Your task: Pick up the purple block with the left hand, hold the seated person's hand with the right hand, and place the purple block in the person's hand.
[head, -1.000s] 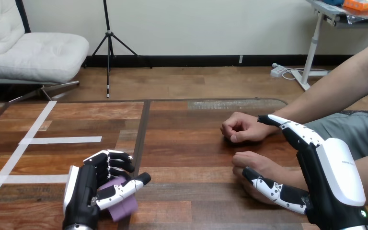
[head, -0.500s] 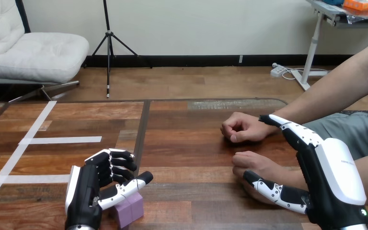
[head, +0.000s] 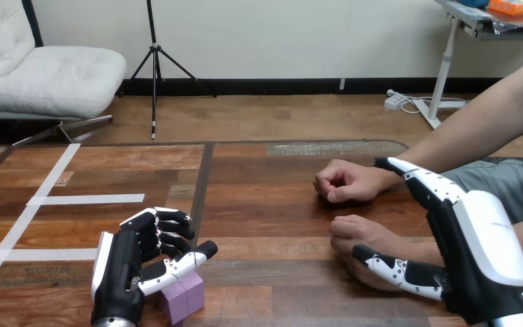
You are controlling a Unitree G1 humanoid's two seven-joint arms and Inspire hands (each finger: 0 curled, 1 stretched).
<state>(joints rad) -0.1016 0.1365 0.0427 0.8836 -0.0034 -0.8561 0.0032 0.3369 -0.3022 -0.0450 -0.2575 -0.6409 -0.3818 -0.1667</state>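
Observation:
The purple block [head: 184, 298] stands on the wooden table [head: 265, 197] near its front edge. My left hand [head: 124, 269] is just left of it, fingers half curled above the table and thumb stretched out over the block's top, with the block not enclosed. At the right, my right hand [head: 480, 255] is open, its straight fingers [head: 419, 182] reaching past the wrist of the person's far hand [head: 344, 181], a loose fist on the table. The person's near hand [head: 362, 235] lies between my right fingers and thumb, and the thumb [head: 395, 270] hovers above it.
White tape strips [head: 85, 199] cross the table's left part. A dark seam [head: 203, 191] runs down the tabletop between the two halves. The person's forearms come in from the right edge.
The purple block was tilted and blurred under my left thumb; it now stands upright on the table a little further right. My right hand has shifted slightly right.

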